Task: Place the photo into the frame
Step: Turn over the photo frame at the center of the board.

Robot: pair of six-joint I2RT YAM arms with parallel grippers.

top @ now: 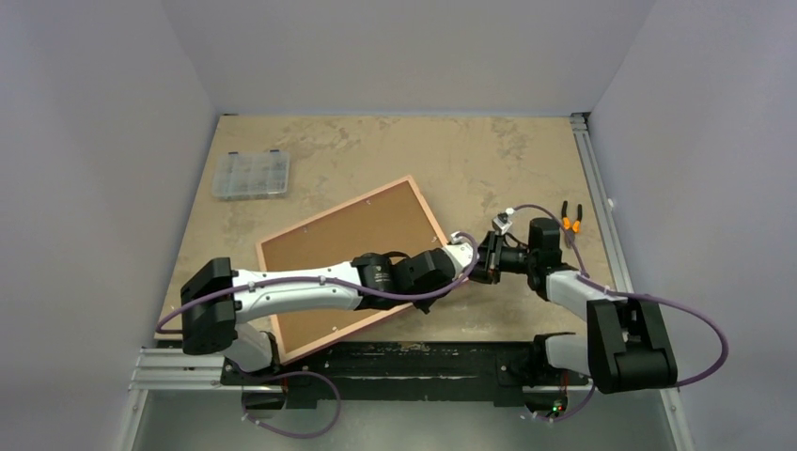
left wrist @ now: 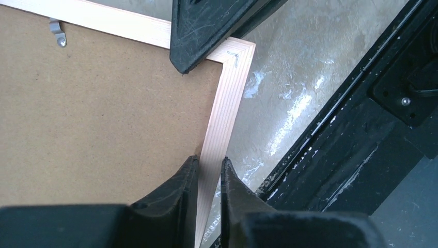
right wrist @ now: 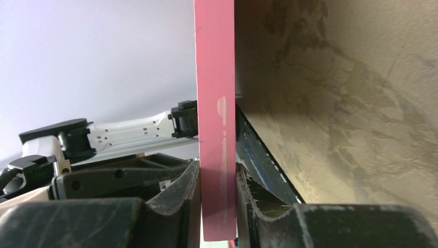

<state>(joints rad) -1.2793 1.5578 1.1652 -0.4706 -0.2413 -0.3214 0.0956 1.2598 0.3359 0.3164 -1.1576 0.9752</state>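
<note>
Back wall point(top: 404, 47): plain pale lilac-grey, far beyond the left hand point(top: 459, 251) and the right hand point(top: 481, 260).
Left wall point(top: 85, 141): same pale colour, well outside the left hand.
Right wall point(top: 705, 113): same, outside the right hand.
Surface point(top: 470, 150): mottled tan, blotchy, beneath both hands.
Rail point(top: 594, 188): silver metal along the surface's edge, past the right hand.
Black strip point(top: 414, 362): on the near side of both hands.
Light: soft, even, dull sheen on the surface.

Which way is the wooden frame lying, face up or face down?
Face down: the frame has its brown backing board and a metal clip showing on top.
</note>
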